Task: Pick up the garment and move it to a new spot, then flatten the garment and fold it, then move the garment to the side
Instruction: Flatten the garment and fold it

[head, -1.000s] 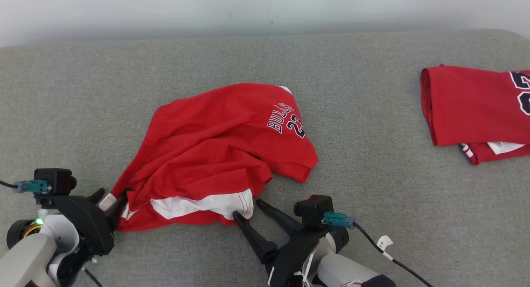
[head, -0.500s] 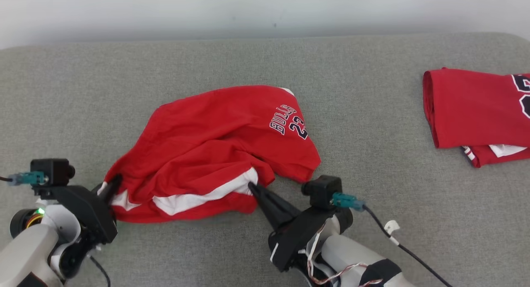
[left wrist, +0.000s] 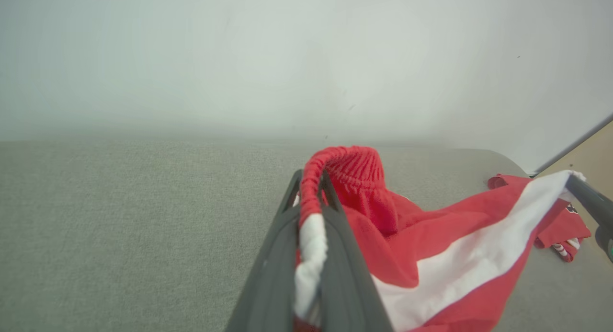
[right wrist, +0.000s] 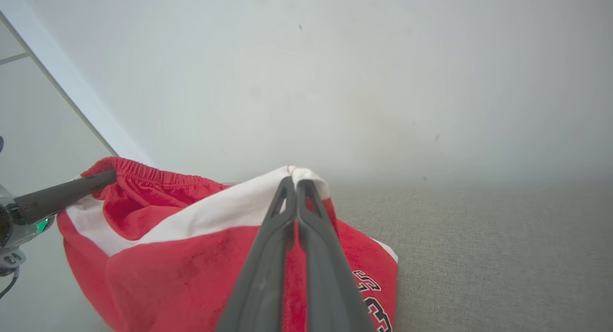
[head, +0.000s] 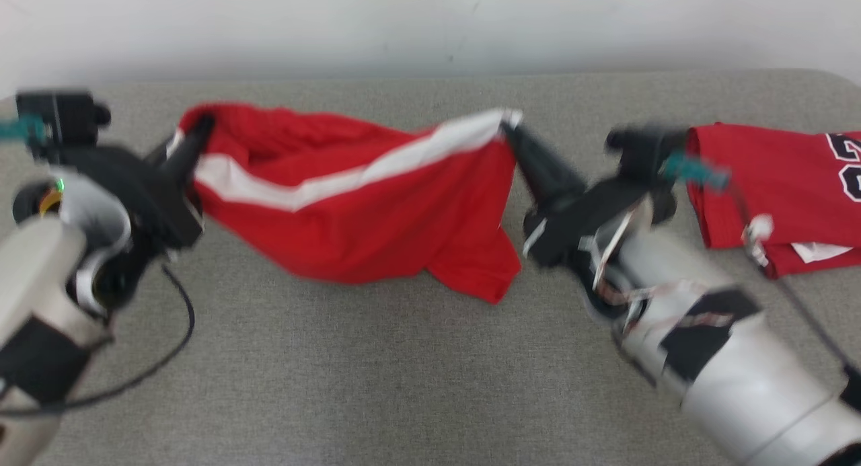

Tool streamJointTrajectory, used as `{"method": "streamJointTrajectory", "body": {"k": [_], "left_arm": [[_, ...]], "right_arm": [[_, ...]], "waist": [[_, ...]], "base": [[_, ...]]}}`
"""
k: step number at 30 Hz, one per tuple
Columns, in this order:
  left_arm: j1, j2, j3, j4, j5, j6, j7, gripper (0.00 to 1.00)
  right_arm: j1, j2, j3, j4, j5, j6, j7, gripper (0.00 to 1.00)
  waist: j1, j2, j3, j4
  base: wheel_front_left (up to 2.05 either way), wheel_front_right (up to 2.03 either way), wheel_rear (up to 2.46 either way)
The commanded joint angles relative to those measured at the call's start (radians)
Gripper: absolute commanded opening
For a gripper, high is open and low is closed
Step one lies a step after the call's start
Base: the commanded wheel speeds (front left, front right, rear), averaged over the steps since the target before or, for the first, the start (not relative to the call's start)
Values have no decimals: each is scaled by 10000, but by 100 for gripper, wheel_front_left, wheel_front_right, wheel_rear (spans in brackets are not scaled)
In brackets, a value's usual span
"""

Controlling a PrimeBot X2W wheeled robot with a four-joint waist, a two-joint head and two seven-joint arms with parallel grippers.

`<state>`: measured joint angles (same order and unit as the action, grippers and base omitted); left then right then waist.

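Note:
The garment [head: 377, 214] is a pair of red shorts with a white side stripe, hanging lifted and stretched between both grippers above the grey surface. My left gripper [head: 198, 126] is shut on the elastic waistband end, which bunches between its fingers in the left wrist view [left wrist: 311, 178]. My right gripper [head: 508, 126] is shut on the white-striped hem corner, pinched at its tips in the right wrist view [right wrist: 295, 181]. The garment [right wrist: 191, 255] sags below, its black lettering low on the right wrist view. Its lower edge hangs close to the surface.
A second red garment [head: 760, 183], folded, lies on the grey padded surface [head: 377, 372] at the far right, just behind my right forearm. A pale wall runs along the back edge. Bare grey surface stretches in front and to the left.
Both grippers shut on the garment's ends, then rose and spread apart, lifting and stretching it off the surface. The head view has shifted slightly and is motion-blurred.

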<state>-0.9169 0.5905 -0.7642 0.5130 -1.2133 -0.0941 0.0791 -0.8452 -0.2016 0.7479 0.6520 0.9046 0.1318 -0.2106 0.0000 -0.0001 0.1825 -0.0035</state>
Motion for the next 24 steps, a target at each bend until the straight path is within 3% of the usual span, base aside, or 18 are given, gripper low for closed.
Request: {"method": "streamJointTrajectory", "body": {"k": [1, 4, 7, 11, 14, 19, 24], "left_arm": [[-530, -72, 54, 93, 71, 75, 179, 0], [-1862, -415, 322, 475, -152, 220, 728, 0], [-4070, -1001, 931, 1242, -580, 606, 1307, 0], [-6676, -1431, 1343, 2304, -235, 1033, 1118, 0], [-8418, -1834, 1635, 2924, -4, 1076, 503, 0], [-9788, -2684, 2224, 3682, -233, 625, -735, 0], [-9474, -3085, 2064, 4308, -213, 107, -995, 0]], "right_arm": [[-482, -42, -172, -57, 314, -26, 262, 0], [-1953, -280, -633, 260, 851, -26, 1087, 0], [-4469, -358, -1355, 1366, 1349, -26, 2132, 0], [-7241, -357, -1904, 2836, 1061, -26, 2333, 0], [-9123, -419, -1985, 3759, 460, -26, 1987, 0], [-10755, -443, -2061, 4474, 124, -26, 1287, 0], [-10550, -510, -1795, 4325, 185, -26, 1006, 0]], "waist": [[0, 1, 328, -127], [0, 1, 938, -222], [0, 1, 2046, -295], [0, 1, 3063, -286], [0, 1, 3612, -294], [0, 1, 4105, 20], [0, 1, 4022, 186]], "base": [[0, 0, 0], [0, 0, 0], [0, 0, 0], [0, 0, 0], [0, 0, 0], [0, 0, 0], [0, 0, 0]]}}
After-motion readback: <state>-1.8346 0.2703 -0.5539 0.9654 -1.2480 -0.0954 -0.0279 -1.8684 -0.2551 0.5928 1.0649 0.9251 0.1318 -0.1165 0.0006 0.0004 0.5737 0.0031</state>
